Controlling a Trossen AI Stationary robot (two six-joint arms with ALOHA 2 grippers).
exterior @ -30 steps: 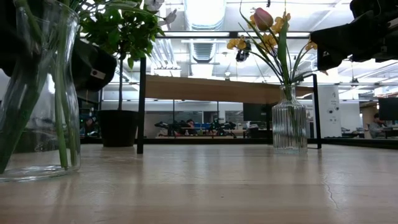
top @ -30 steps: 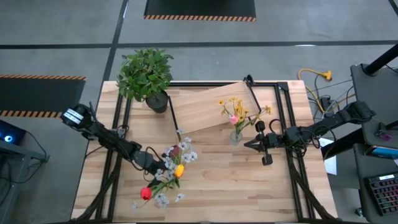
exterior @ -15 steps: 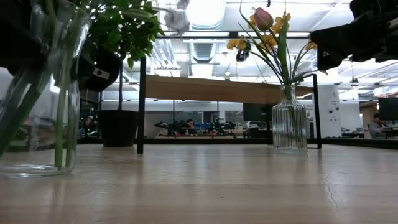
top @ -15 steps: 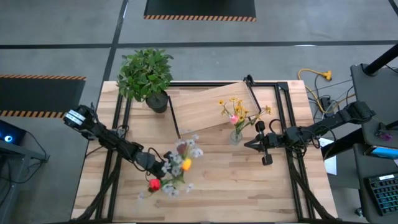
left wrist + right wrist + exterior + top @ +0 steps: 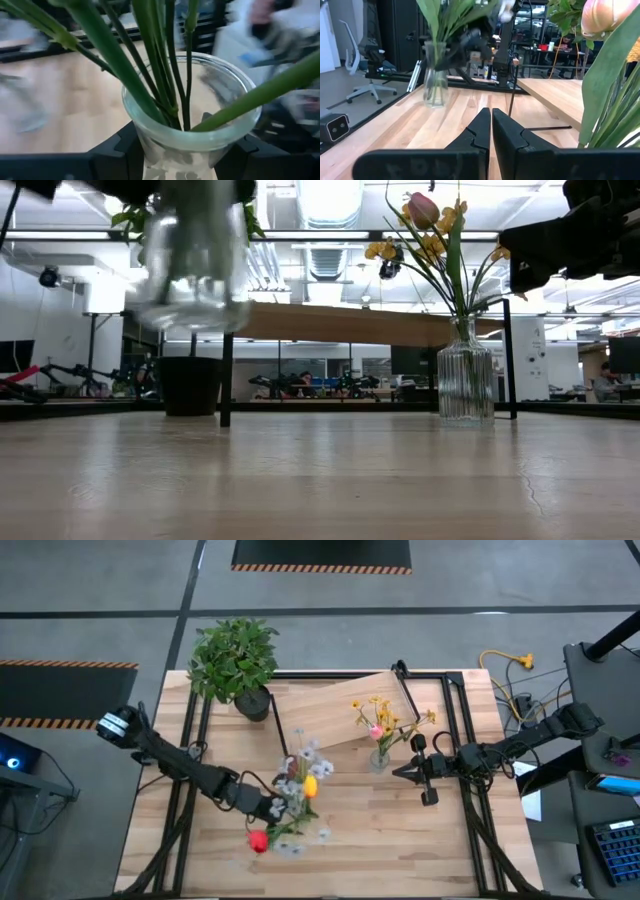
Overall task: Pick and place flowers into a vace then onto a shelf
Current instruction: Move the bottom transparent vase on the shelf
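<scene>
The left gripper [image 5: 268, 808] is clamped on a clear glass vase [image 5: 192, 125] of flowers [image 5: 300, 778], holding it off the tabletop [image 5: 370, 840] near the shelf [image 5: 335, 712], while the right gripper [image 5: 491, 121], fingers pressed together, waits beside a ribbed vase [image 5: 465, 385].

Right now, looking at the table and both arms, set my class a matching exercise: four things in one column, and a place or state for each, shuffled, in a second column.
Things
1. smooth glass vase
2. ribbed glass vase
3. potted leafy plant
4. right gripper

Places or states
A. stands on the table beside the shelf, holding yellow blooms and a pink bud
B. shut, holding nothing
C. lifted clear of the table, clamped in the left gripper
D. stands at the table's far left corner

Pairs: 1-C, 2-A, 3-D, 4-B
</scene>
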